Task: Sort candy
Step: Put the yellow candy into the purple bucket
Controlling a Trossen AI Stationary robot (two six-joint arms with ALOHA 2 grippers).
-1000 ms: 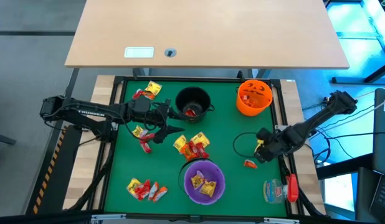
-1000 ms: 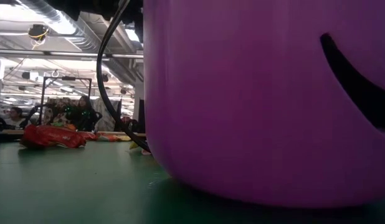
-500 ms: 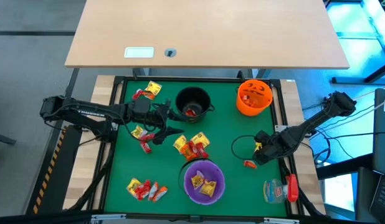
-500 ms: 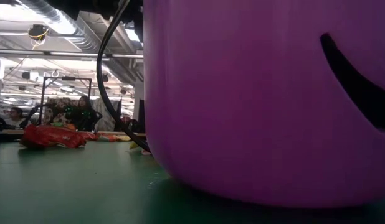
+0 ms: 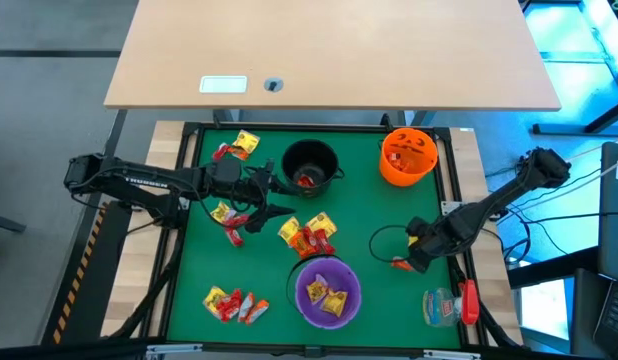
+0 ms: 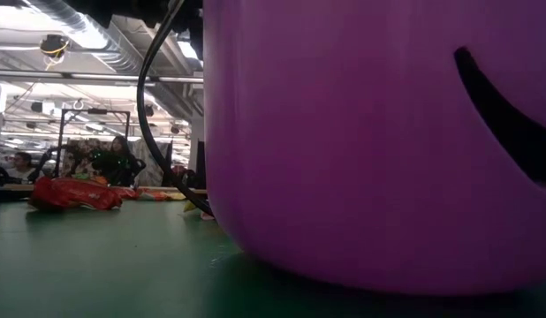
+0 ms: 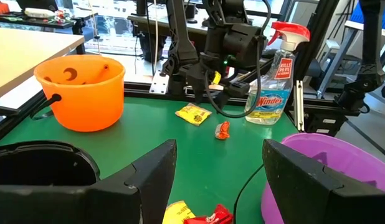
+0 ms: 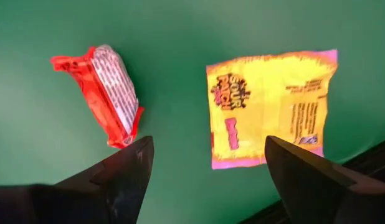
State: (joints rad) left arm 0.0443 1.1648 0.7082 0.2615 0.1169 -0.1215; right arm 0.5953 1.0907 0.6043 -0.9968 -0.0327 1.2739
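Observation:
My right gripper (image 5: 413, 252) points down near the table's right edge, open, just above two sweets on the green mat: a red candy (image 8: 105, 93) and a yellow candy (image 8: 270, 115). Both lie flat ahead of its fingertips (image 8: 205, 180), untouched. My left gripper (image 5: 279, 197) hovers open (image 7: 220, 180) at mid-left, pointing toward the right edge, with nothing between its fingers. More candy lies in heaps at the far left (image 5: 239, 145), beside the left gripper (image 5: 227, 215), at the centre (image 5: 307, 235) and at the near left (image 5: 232, 303).
A purple bowl (image 5: 327, 290) holds yellow sweets, a black bowl (image 5: 311, 165) red ones, and an orange bowl (image 5: 407, 155) stands far right. A clear spray bottle (image 5: 449, 303) stands near right. A black cable loop (image 5: 381, 235) hangs from the right arm.
My right gripper has sunk toward the two sweets by the right edge, drifting a little toward the near edge, and its wrist has turned slightly. The sweets lie as before.

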